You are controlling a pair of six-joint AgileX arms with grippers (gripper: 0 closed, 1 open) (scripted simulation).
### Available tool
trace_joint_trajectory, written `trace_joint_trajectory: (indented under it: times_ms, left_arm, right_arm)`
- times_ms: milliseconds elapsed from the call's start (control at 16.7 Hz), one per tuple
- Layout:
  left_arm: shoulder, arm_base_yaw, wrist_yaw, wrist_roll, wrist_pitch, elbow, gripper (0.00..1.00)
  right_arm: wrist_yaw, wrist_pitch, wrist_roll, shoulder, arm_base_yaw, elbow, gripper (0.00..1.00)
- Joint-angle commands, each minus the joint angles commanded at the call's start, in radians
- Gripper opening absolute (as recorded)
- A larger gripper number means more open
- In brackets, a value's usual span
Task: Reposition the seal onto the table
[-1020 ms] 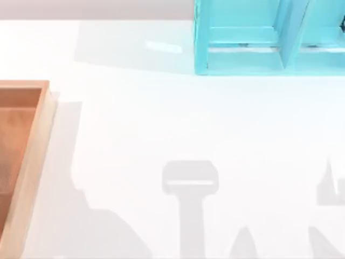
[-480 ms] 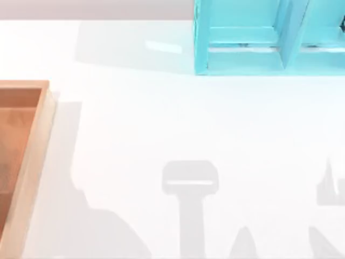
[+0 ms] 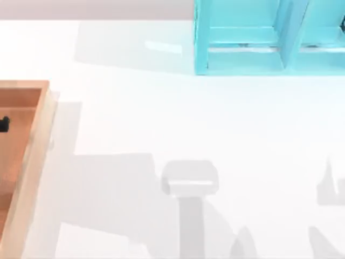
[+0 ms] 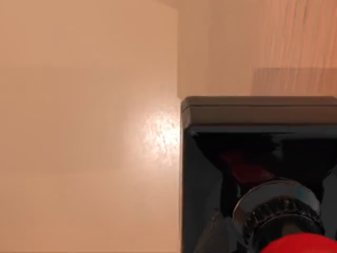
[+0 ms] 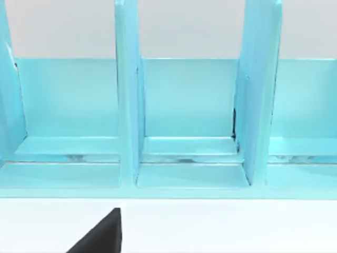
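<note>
The left gripper (image 3: 3,123) hung over the tray (image 3: 32,140) at nine o'clock, directly above the seal (image 4: 258,174); finger spacing, cannot tell. The seal stood upright in the tray, the table (image 3: 161,118) awaiting rightward.

text: none readable | labels: none | numbers: none | surfaces checked: all plain, unmarked

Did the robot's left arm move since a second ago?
Yes. A black tip of the left gripper now shows over the wooden tray at the top view's left edge, where the tray floor was bare before. The tray itself stayed put.
</note>
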Motion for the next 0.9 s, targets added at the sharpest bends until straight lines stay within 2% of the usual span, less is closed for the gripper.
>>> trace_joint_trajectory:
  times_ms: [240, 360, 480, 900]
  left_arm:
    - [-0.054, -0.226, 0.0, -0.221, -0.248, 0.18, 0.0]
    - [-0.081, -0.303, 0.0, -0.298, -0.325, 0.244, 0.0]
    - [-0.096, -0.338, 0.0, -0.333, -0.36, 0.276, 0.0]
    - [-0.055, -0.351, 0.002, -0.352, -0.346, 0.307, 0.0]
  right_arm:
    - [0.0, 0.0, 0.0, 0.0, 0.0, 0.0, 1.0]
    - [0.0, 0.0, 0.0, 0.0, 0.0, 0.0, 1.0]
    - [0.0, 0.0, 0.0, 0.0, 0.0, 0.0, 1.0]
    - [0.0, 0.0, 0.0, 0.0, 0.0, 0.0, 1.0]
